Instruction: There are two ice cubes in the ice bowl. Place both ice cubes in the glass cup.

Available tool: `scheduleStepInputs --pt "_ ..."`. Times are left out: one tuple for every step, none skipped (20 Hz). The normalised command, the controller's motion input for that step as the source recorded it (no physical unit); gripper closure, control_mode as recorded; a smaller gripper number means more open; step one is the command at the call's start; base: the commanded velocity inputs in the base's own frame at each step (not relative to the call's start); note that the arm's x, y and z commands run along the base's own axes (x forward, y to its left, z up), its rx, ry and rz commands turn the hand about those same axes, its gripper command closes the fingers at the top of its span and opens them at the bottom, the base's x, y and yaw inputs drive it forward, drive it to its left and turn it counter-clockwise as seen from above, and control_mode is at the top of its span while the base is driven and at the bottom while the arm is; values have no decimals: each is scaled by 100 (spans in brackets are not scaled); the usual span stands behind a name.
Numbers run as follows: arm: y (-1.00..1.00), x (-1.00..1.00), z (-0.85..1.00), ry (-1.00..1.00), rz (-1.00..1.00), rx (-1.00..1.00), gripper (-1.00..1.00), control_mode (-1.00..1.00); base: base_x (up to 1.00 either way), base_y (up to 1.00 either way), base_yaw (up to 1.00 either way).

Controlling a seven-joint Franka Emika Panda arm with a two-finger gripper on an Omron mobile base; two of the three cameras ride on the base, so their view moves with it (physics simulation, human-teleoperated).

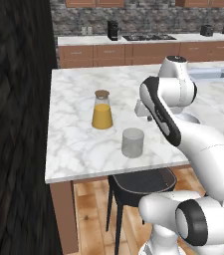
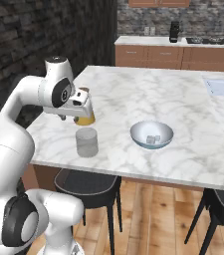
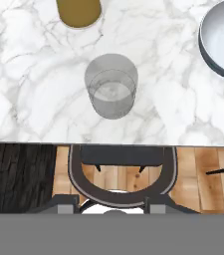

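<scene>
The glass cup (image 3: pixel 110 87) is standing empty near the counter (image 2: pixel 133 99) edge, between the juice carafe (image 1: pixel 102 110) and the ice bowl (image 2: pixel 152 135) holding both ice cubes (image 2: pixel 152 140); the fingers (image 3: pixel 112 205) are hovering apart, gripping nothing.

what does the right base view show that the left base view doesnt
Right base view alone: the ice bowl on the marble counter, right of the glass cup, with two ice cubes in it. In the left base view the arm covers that spot.

Left base view alone: the whole carafe of orange juice with its cork top, standing clear behind the cup; the right base view has the hand in front of it.

Both: the empty cup near the counter's front edge, the counter, and a dark stool beneath it.
</scene>
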Motion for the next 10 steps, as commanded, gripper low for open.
scheduleStepInputs --pt "-2 0 0 0 0 0 -100 -100 0 0 0" --pt "-9 0 0 1 -1 0 -100 -100 0 0 0" --pt "-23 -6 0 1 -1 0 -100 -100 0 0 0" --pt "-39 -19 0 0 -3 1 -100 -100 0 0 0" --pt "-42 -20 0 0 -3 0 -100 -100 0 0 0" --pt "-35 -15 0 0 -3 0 -100 -100 0 0 0" --pt "-26 -11 0 2 -6 0 -100 -100 0 0 0" --pt "-47 -20 0 2 -6 0 -100 -100 0 0 0" --pt "-66 -18 0 0 -9 0 -100 -100 0 0 0" --pt "-70 -8 0 0 -11 0 -100 -100 0 0 0"
